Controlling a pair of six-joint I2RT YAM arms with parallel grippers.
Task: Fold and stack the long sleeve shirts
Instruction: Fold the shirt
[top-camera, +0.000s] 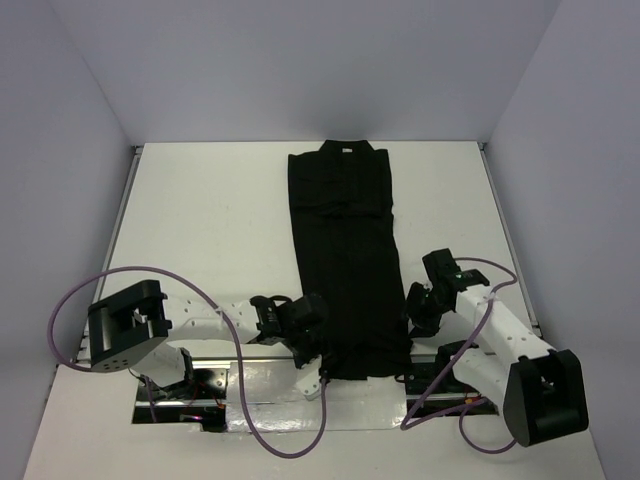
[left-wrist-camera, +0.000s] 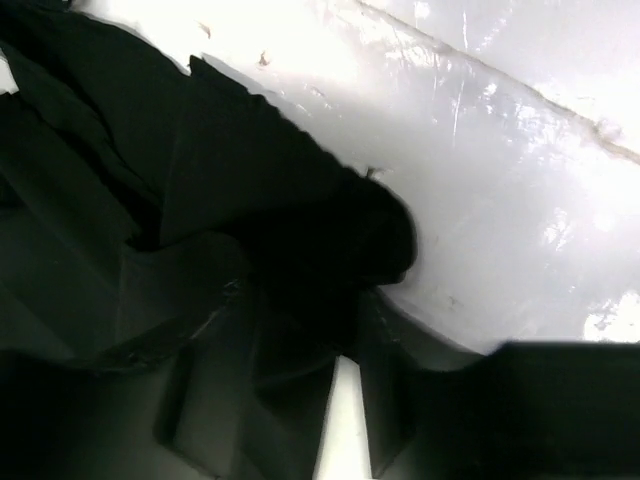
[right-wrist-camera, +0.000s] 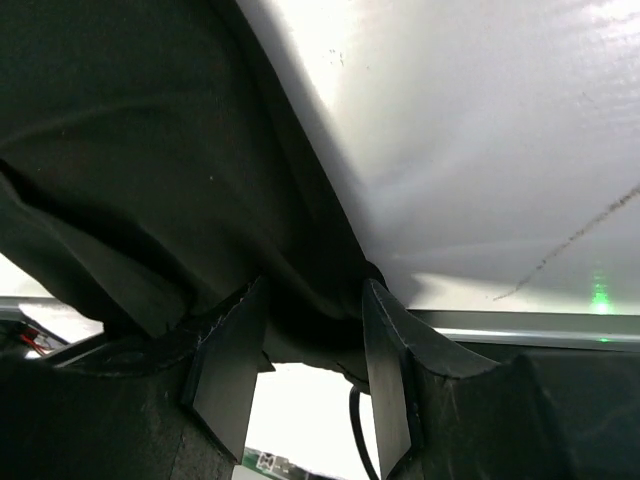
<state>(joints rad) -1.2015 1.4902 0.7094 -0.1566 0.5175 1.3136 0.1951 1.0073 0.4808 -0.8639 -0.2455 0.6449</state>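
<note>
At the table's (top-camera: 200, 220) near edge, left tool (top-camera: 322, 364) and right tool (top-camera: 409, 334) flank shirt (top-camera: 345, 250).

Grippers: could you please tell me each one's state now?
Left gripper: at the shirt hem, grip cannot be told.
Right gripper: part open at the shirt hem.

The white table (top-camera: 210, 230) carries a black long-sleeved shirt (top-camera: 345, 260) (folded into a narrow strip), laid lengthwise from its far edge to its near edge.
</note>
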